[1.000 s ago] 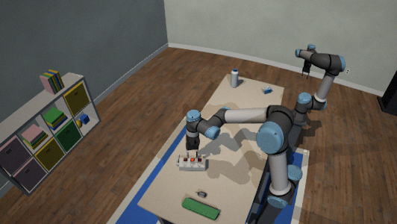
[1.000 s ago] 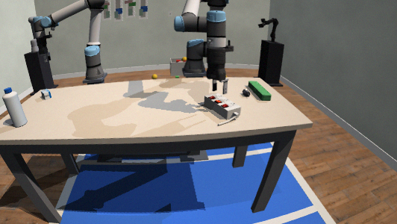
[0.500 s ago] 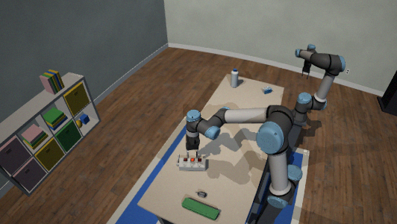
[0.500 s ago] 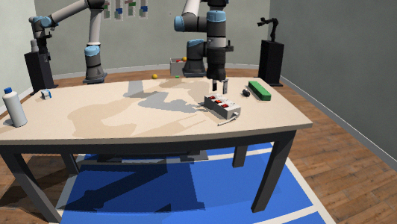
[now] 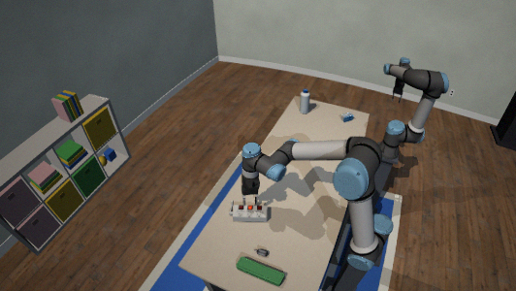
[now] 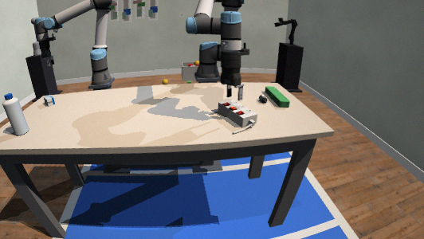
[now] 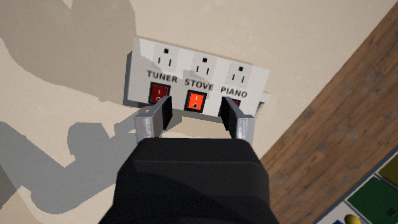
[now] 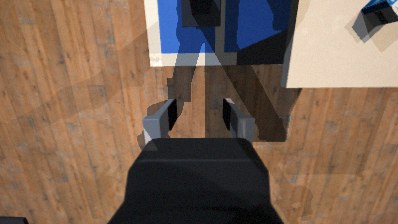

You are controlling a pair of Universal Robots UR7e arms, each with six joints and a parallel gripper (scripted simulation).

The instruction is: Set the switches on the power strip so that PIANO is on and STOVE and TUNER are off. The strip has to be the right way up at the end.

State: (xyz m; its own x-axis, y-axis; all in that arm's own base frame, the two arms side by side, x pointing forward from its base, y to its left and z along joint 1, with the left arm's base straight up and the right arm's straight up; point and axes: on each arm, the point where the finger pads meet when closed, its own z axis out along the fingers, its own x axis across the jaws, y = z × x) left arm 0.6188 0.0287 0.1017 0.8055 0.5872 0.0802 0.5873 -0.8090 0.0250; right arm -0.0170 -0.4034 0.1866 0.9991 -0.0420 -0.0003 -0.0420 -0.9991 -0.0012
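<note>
On the pale, flat-topped bench (image 5: 310, 194) (image 6: 119, 131), you have the white, box-shaped power strip (image 5: 250, 218) (image 6: 244, 116) (image 7: 137, 75) lying with its sockets and switches facing up, near the black cylindrical object (image 5: 262, 252) (image 6: 262, 99) and the green oblong block (image 5: 260, 271) (image 6: 276, 96). Your left pincer (image 5: 250, 200) (image 6: 235, 92) (image 7: 196, 106) hangs just over the strip's switch side, spread fully open, with nothing in its grip. Between its fingertips, in the left wrist view, you can see the bright orange-red STOVE switch (image 7: 195, 101), lit. The dark red TUNER switch (image 7: 159, 93) is unlit, and the dark red PIANO switch (image 7: 236, 104) is unlit too, partly hidden from you by a finger. So STOVE alone is on. Your right pincer (image 5: 397, 99) (image 8: 199, 108) is also wide open and holds nothing, out over the brown wooden floor (image 5: 170, 141) (image 6: 359, 191) (image 7: 310, 135) (image 8: 75, 125), beyond the bench's edge. Well apart from the strip, you have the white bottle with a blue cap (image 5: 305, 103) (image 6: 16, 116) standing upright at the bench's other end.
</note>
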